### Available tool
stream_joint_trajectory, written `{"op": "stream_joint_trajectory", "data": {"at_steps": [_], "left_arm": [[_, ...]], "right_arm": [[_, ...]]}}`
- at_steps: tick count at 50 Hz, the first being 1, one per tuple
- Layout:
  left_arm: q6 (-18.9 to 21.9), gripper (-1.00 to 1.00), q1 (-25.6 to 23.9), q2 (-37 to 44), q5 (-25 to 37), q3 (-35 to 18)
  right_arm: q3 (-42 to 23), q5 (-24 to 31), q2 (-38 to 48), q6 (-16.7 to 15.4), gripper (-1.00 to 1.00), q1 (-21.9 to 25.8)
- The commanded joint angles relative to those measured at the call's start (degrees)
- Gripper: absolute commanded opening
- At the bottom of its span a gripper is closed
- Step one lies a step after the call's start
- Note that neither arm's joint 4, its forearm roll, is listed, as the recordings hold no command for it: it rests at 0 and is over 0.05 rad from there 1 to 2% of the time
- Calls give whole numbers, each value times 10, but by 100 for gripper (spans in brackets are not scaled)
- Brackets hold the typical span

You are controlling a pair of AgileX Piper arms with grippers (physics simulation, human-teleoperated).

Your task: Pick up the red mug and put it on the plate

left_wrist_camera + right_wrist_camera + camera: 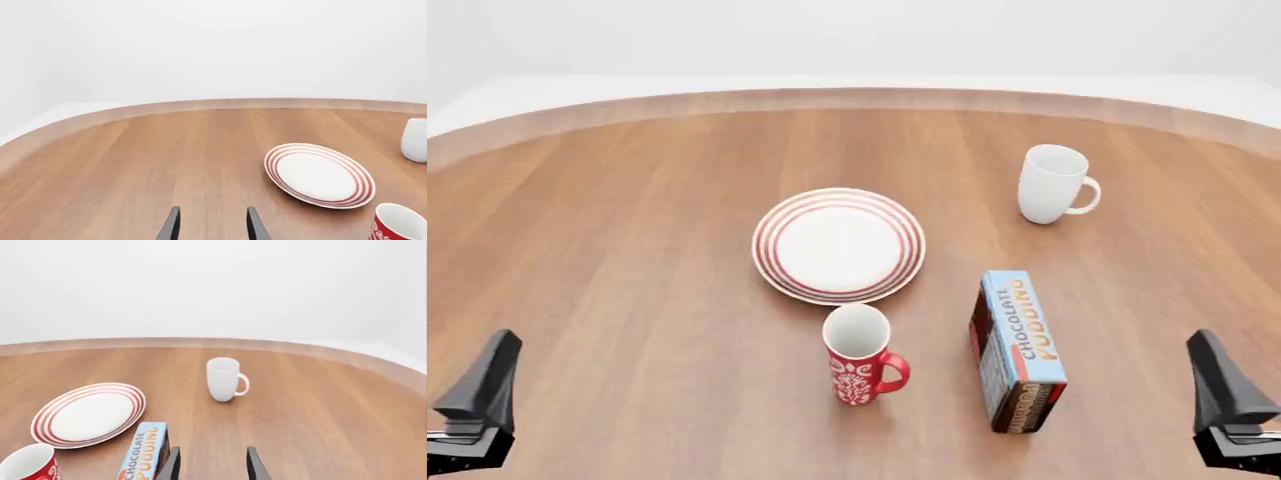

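Note:
The red mug [861,356] with white floral pattern stands upright on the table, handle pointing right, just in front of the plate [838,245]. It also shows in the left wrist view [399,223] and the right wrist view [30,464]. The plate, white with red rings, lies empty at the table's middle [319,174] [89,414]. My left gripper [211,224] is open at the near left edge [481,400], far from the mug. My right gripper [211,464] is open at the near right edge [1228,400], with nothing between its fingers.
A plain white mug [1052,184] stands upright at the back right, also seen in the right wrist view [224,378]. A chocolate pudding box [1017,350] lies to the right of the red mug. The wooden table's curved far edge [854,98] runs across the back.

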Motion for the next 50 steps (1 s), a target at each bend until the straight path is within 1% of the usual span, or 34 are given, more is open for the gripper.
{"op": "stream_joint_trajectory", "data": {"at_steps": [1,6,10,12,16,18,20,21,23,26,28,29,30,32,35,37,38,39,40,45,46,47,50], "left_arm": [[0,100,0,3,-1,-1],[0,100,0,3,-1,-1],[0,100,0,3,-1,-1],[0,100,0,3,-1,-1],[0,100,0,3,-1,-1],[0,100,0,3,-1,-1],[0,100,0,3,-1,-1],[0,100,0,3,-1,-1],[0,100,0,3,-1,-1],[0,100,0,3,-1,-1],[0,100,0,3,-1,-1],[0,100,0,3,-1,-1],[0,100,0,3,-1,-1],[0,100,0,3,-1,-1],[0,100,0,3,-1,-1],[0,100,0,3,-1,-1],[0,100,0,3,-1,-1],[0,100,0,3,-1,-1],[0,100,0,3,-1,-1],[0,100,0,3,-1,-1],[0,100,0,3,-1,-1],[0,100,0,3,-1,-1],[0,100,0,3,-1,-1]], "right_arm": [[-2,4,6,7,100,-5],[-5,11,2,14,100,-7],[-14,15,5,12,100,-4],[-25,28,0,8,100,6],[-58,53,3,-19,100,34],[-81,71,3,-16,100,53],[-108,90,7,-27,100,78],[-123,100,12,-28,100,90],[-140,108,21,-36,100,105],[-173,120,45,-52,100,141],[-203,129,72,-49,100,165],[-217,136,83,-62,100,184],[-227,141,89,-69,100,191],[-251,156,110,-72,100,209],[-278,173,130,-77,100,216],[-285,182,141,-93,100,223],[-289,186,146,-95,100,228],[-298,196,152,-89,100,234],[-298,196,152,-89,100,234],[-347,236,180,-94,100,248],[-347,236,180,-94,100,248],[-361,248,192,-100,100,254],[-385,263,209,-98,100,259]]}}
